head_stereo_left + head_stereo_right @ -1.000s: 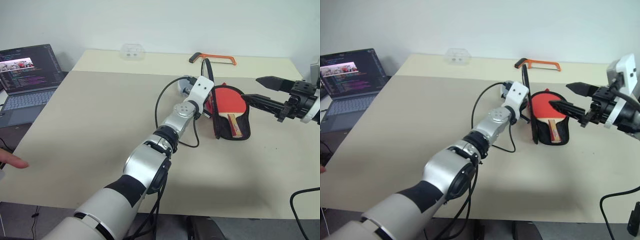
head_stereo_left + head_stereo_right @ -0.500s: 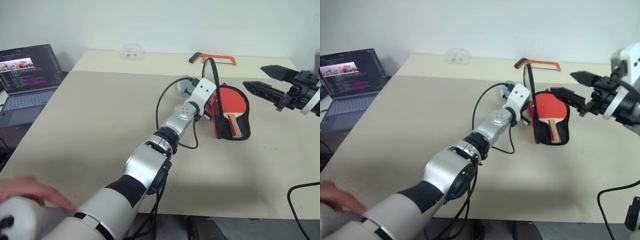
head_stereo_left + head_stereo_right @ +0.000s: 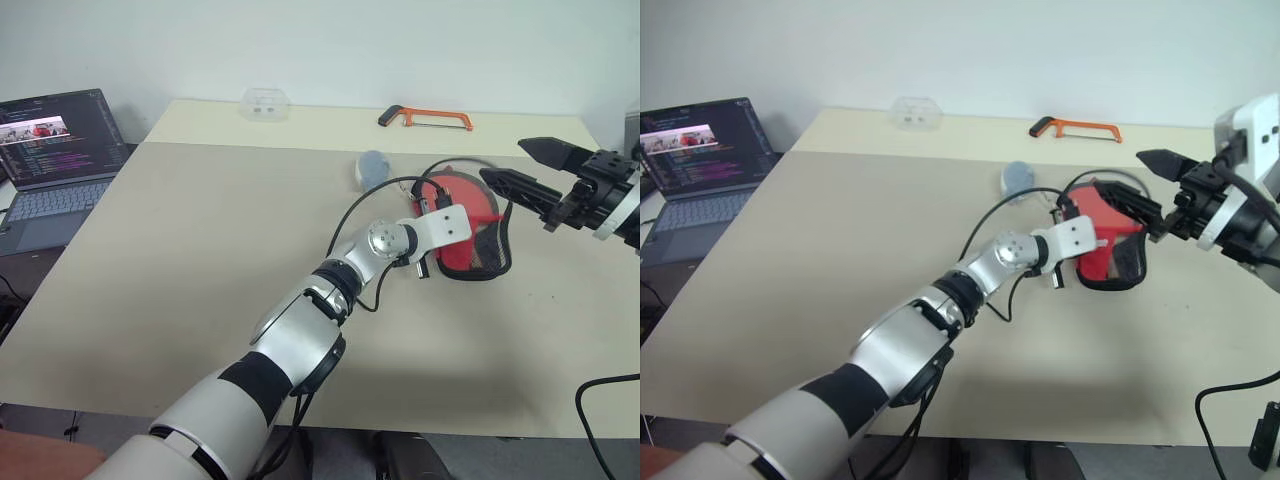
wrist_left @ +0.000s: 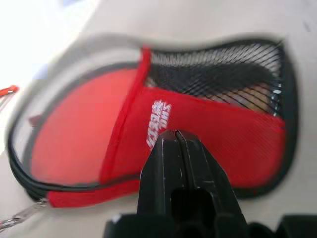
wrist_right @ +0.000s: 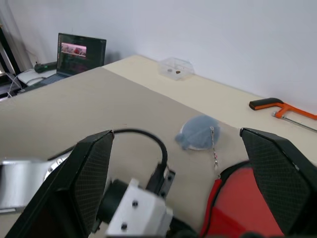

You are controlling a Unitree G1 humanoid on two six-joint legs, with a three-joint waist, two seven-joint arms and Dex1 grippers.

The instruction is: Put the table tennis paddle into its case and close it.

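Red fabric with black mesh marks the top panel of the case (image 3: 470, 235), which lies on the beige table (image 3: 200, 260) toward the robot's right side. The lid panel lies down over the lower half. The table tennis paddle (image 4: 74, 139) sits inside the case; its red rubber face shows through the see-through window in the left wrist view, and part of its wooden handle shows behind the mesh.

The left gripper (image 4: 177, 140) has its fingers pressed together with nothing between them, and their tips sit over the red panel beside the white logo; whether they touch the fabric cannot be told. The right gripper (image 3: 522, 168) hovers above the table just beyond the case's far right edge, fingers spread wide and empty.

A grey-blue plush keychain (image 3: 372, 167) lies just beside the case. An orange-framed hacksaw (image 3: 425, 118) and a clear plastic box (image 3: 265, 102) rest near the table's far edge. A laptop (image 3: 55, 150) stands open on the robot's far left.
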